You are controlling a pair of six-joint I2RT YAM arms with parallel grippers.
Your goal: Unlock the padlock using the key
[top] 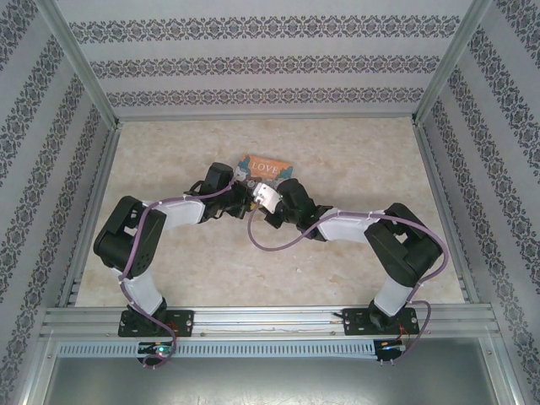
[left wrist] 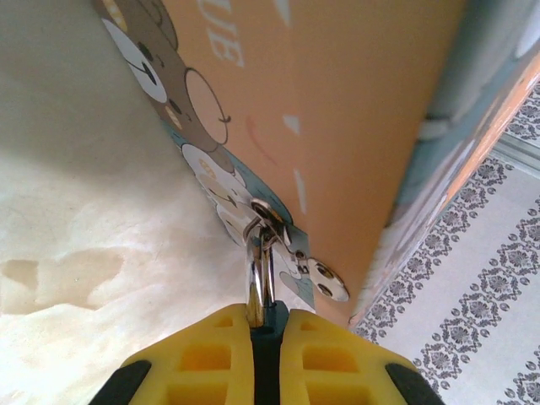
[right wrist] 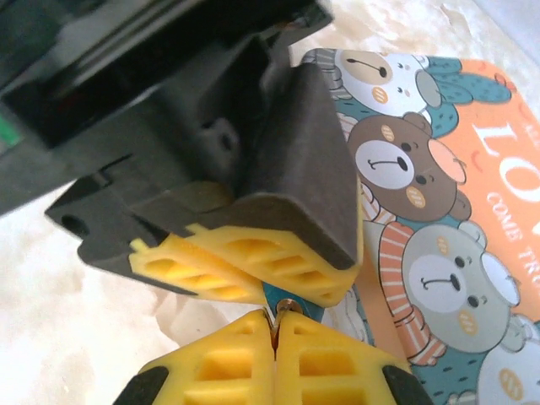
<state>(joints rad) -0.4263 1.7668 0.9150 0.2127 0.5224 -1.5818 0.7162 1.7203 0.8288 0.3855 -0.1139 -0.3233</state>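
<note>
The padlock's blue-teal body point(left wrist: 269, 325) is pinched between the yellow fingers of my left gripper point(left wrist: 268, 317), which is shut on it. Its silvery shackle point(left wrist: 259, 274) runs up through the hasp of the "LOVE" tin point(left wrist: 346, 110). In the right wrist view my right gripper point(right wrist: 274, 331) is shut on the thin grey key point(right wrist: 273, 319). The key's tip sits at the brass keyhole on the padlock's underside point(right wrist: 288, 305), just below the left gripper's fingers point(right wrist: 253, 257). From above, both grippers meet in front of the tin point(top: 267, 164).
The colourful tin point(right wrist: 439, 194) with cartoon bears is tilted up from the marbled tabletop point(top: 354, 169), right behind the grippers. Patterned walls point(top: 253, 63) and a metal frame enclose the table. The right arm's purple cable point(top: 278, 245) loops over the table between the arms.
</note>
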